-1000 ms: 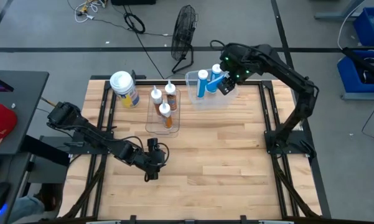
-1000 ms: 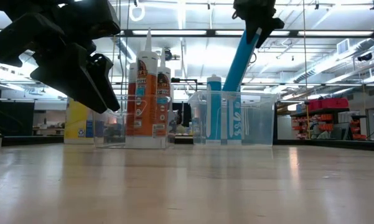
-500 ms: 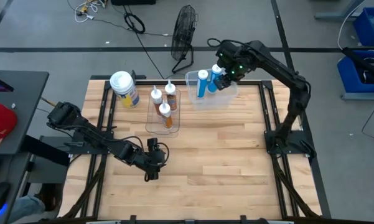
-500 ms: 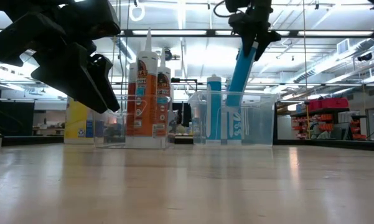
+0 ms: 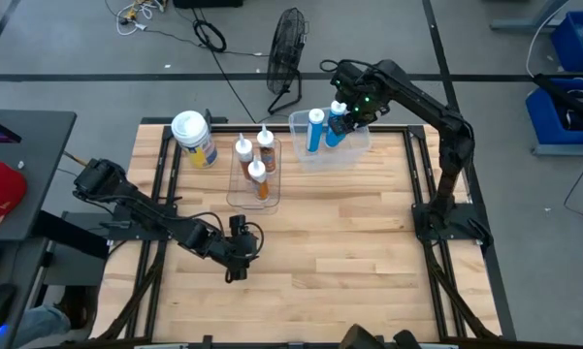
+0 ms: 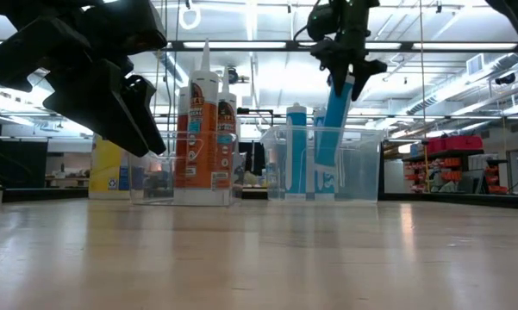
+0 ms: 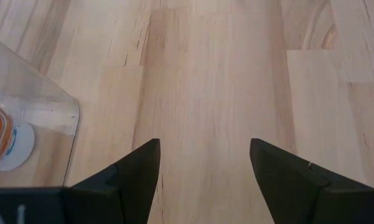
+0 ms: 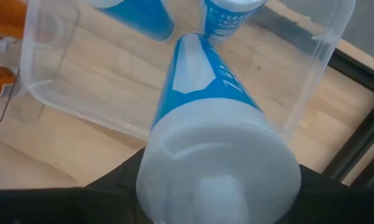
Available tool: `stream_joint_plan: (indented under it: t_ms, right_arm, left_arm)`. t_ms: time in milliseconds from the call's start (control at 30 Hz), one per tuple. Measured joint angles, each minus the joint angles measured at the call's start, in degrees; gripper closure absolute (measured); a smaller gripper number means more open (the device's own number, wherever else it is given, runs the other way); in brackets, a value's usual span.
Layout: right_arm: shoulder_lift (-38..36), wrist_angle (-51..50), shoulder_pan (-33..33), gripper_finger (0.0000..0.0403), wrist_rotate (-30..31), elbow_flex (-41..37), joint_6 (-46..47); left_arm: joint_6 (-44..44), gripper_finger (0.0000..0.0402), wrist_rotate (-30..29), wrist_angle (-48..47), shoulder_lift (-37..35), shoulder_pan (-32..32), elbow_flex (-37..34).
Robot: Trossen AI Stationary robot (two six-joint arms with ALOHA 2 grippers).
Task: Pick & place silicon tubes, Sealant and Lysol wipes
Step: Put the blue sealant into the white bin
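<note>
Looking straight down, high view: right hand [image 5: 344, 109] grasping a blue tube [image 5: 336, 127] over the clear bin [image 5: 361, 147] at the worktop's [image 5: 349, 242] far edge, tube's lower end inside the bin, tilted. Two more blue tubes [image 5: 315, 130] upright in the same bin. Lysol wipes [image 5: 194, 139] upright near the far left corner, well apart from the bin. Clear tray [image 5: 241, 192] between them holds three orange tubes [image 5: 258, 179]. Left hand [image 5: 235, 260] low over bare wood near the front left, fingers apart, holding nothing.

Low view: right hand [image 6: 343, 62] clamped on the leaning blue tube's [image 6: 329, 129] top, tube reaching down into the bin [image 6: 371, 168]. Orange tubes [image 6: 196, 129] upright in the tray. Wipes [image 6: 109, 168] partly hidden behind the left hand [image 6: 112, 86].

Left wrist view: fingers [image 7: 127, 174] spread, bare worktop [image 7: 211, 93] between them, tray corner [image 7: 43, 112] beside.

Right wrist view: white tube cap [image 8: 218, 171] fills the grip, blue body [image 8: 199, 81] pointing into the bin [image 8: 323, 68].
</note>
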Motion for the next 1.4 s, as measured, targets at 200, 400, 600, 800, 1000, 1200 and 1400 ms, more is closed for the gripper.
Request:
stream_joint_plan:
  t_ms: [200,400,600,800,1000,1200,1400]
  right_arm:
    - [1.20,0.01,-1.64,0.0197,-2.40,0.00,2.48]
    - [2.00,-0.01,-3.18,0.0197,-3.70,-0.02,5.37]
    - [2.31,0.00,-4.14,0.0197,-5.88,-0.02,10.10]
    - [2.67,0.12,-4.45,0.0197,-8.53,-0.42,13.81]
    - [2.67,0.01,-5.02,0.0197,-9.05,-5.05,16.57]
    - [2.38,-0.01,-6.26,0.0197,-8.50,-10.17,16.67]
    - [2.22,0.70,-6.72,0.0197,-7.63,-10.97,16.45]
  left_arm:
    - [0.00,0.0149,0.01,0.00,0.02,0.00,0.00]
    - [-0.02,0.0149,0.01,-0.02,0.02,0.00,0.00]
    - [-0.03,0.0149,0.01,-0.04,0.02,0.00,0.00]
    - [-0.04,0.0149,-0.01,-0.04,0.02,0.00,0.00]
    - [-0.04,0.0149,-0.01,-0.04,0.02,0.00,0.00]
    - [-0.04,0.0149,0.00,-0.07,0.02,-0.02,0.00]
    - [-0.04,0.0149,0.00,-0.07,0.02,-0.01,0.00]
